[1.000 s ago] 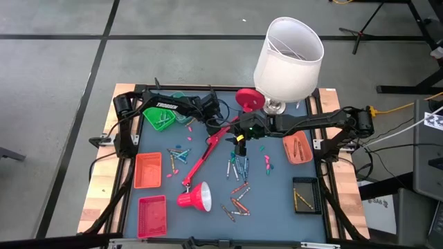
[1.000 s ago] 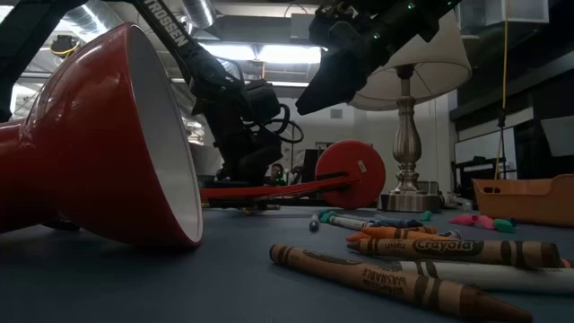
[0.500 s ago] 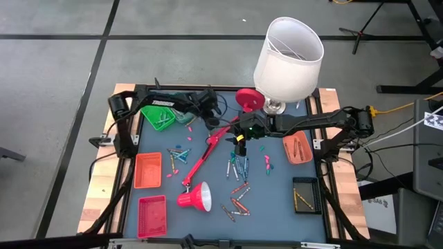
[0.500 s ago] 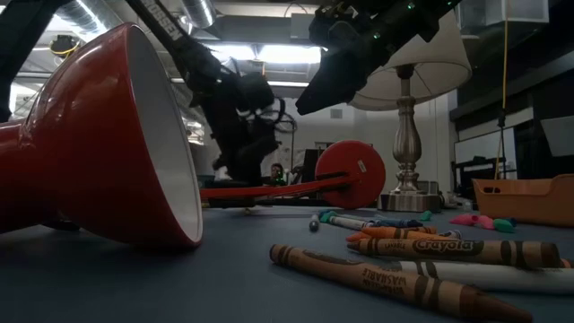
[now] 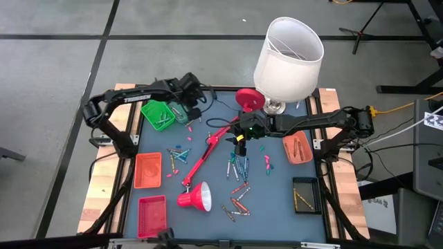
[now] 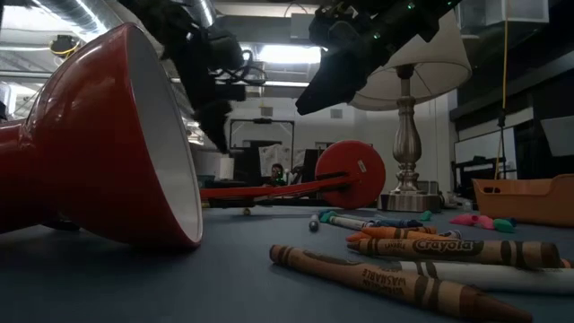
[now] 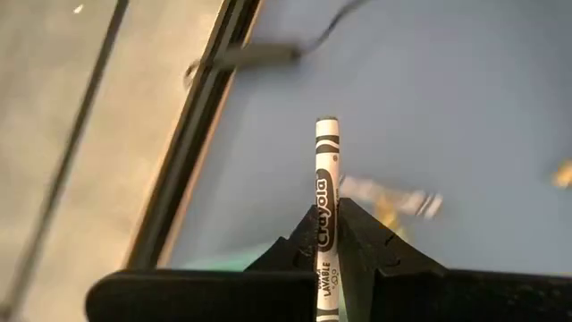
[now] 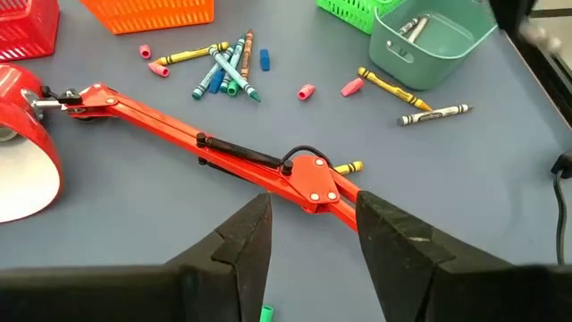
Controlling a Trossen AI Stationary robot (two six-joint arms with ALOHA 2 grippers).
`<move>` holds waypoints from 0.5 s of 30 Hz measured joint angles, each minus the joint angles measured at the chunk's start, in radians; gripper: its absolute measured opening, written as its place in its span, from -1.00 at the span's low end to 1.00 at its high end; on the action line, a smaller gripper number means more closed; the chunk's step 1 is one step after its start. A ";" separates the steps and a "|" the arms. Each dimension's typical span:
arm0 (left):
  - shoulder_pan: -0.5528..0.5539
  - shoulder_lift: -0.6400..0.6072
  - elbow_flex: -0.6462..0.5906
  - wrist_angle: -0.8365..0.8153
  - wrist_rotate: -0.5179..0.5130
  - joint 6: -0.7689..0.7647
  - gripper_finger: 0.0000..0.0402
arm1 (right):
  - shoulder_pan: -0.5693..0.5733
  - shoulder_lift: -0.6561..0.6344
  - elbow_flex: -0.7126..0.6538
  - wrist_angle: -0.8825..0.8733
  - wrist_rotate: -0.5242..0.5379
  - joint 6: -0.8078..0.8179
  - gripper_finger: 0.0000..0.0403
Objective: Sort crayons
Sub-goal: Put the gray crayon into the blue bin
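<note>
The left gripper [image 7: 327,234] was clamped on a white crayon [image 7: 326,192], the stick pinched between its two dark fingers [image 7: 362,234] with most of its length standing out past the fingertips, in line with them. Its wrapper read "Crayola" in black lettering along the shaft, with smaller print below that was too fine to make out. In the high view this gripper [image 5: 185,105] hung at the table's far left corner, beside the green basket [image 5: 156,115]. The right gripper [image 8: 308,234] hovered above the red lamp arm [image 8: 214,150] near the table's middle, its fingers spread apart and holding nothing. In the low view the loose crayons [image 6: 430,247] lay flat on the blue tabletop [image 6: 224,287], roughly crosswise to the camera, and the nearest orange one bore "Crayola" on its wrapper.
</note>
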 joint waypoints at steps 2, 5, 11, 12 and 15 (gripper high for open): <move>0.014 -0.011 0.000 -0.062 -0.046 0.045 -0.97 | 0.000 0.000 0.000 0.000 0.000 0.000 -0.19; 0.039 -0.013 0.000 -0.162 -0.098 0.049 -0.97 | 0.000 0.000 0.000 0.000 0.000 0.000 -0.19; 0.077 -0.013 0.000 -0.287 -0.134 0.033 -0.97 | 0.000 0.000 0.000 0.000 0.000 0.000 -0.19; 0.083 -0.013 0.000 -0.286 -0.134 0.022 -0.97 | 0.000 0.000 0.000 0.000 0.000 0.000 -0.19; 0.092 -0.013 0.000 -0.281 -0.133 0.016 -0.96 | 0.000 0.000 0.000 0.000 0.000 0.000 -0.19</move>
